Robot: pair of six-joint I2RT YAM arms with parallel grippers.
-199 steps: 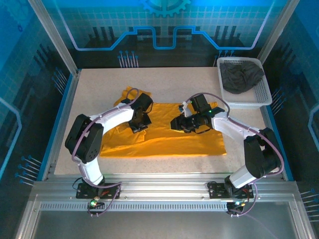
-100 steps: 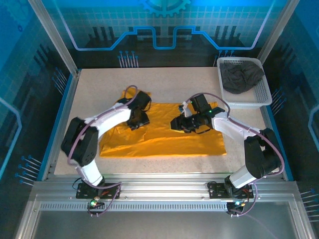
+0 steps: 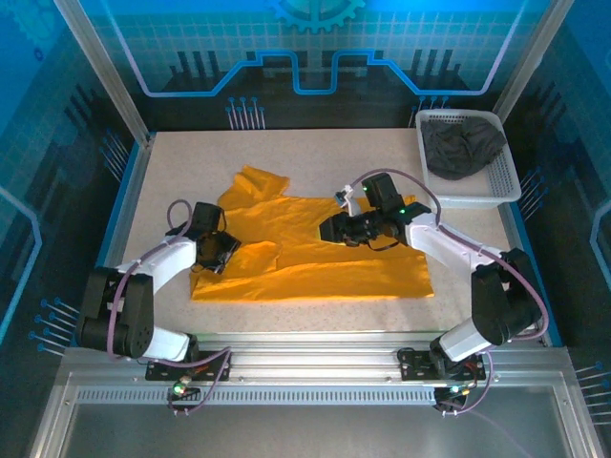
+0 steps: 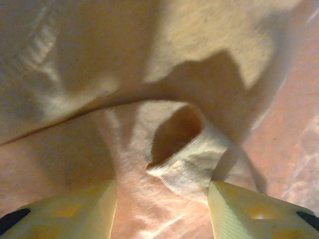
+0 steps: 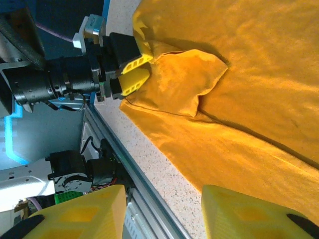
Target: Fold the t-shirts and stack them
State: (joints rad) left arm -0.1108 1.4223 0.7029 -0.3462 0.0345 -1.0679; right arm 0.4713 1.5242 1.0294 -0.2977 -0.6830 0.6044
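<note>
— Since the next fold turns on where the cloth lies from each gripper, how is the bright orange-yellow short-sleeved fabric t-shirt (image 3: 325,272) placed?

— It is spread flat on the pale speckled table (image 3: 191,162), with its long axis running left to right across the robot's front. The crumpled dark grey t-shirt (image 3: 463,145) is bundled in the white plastic mesh basket (image 3: 504,186) at the far right corner, well apart from it.

— Which arm is nearer the tucked-in sleeve?

— The left one. The left gripper (image 3: 225,250) is set low at the shirt's left edge and pointed rightward into the cloth. In the left wrist view the ribbed sleeve cuff (image 4: 187,172) is seen just ahead, lying between the two fingers but not pinched. The jaws are spread and nothing is grasped.

— And the other arm?

— The right gripper (image 3: 331,229) is found over the middle of the shirt, near its far edge, and turned toward the left. Its jaws are parted as well, with partly folded cloth, table and the left arm seen past them.

— What is to be drawn from that?

— The left end is judged to be the left arm's work, since the cuff lies straight ahead of it. For a fold across the long axis, the right end would probably have to be reached by the right arm, and that end lies away from where its gripper points.
</note>
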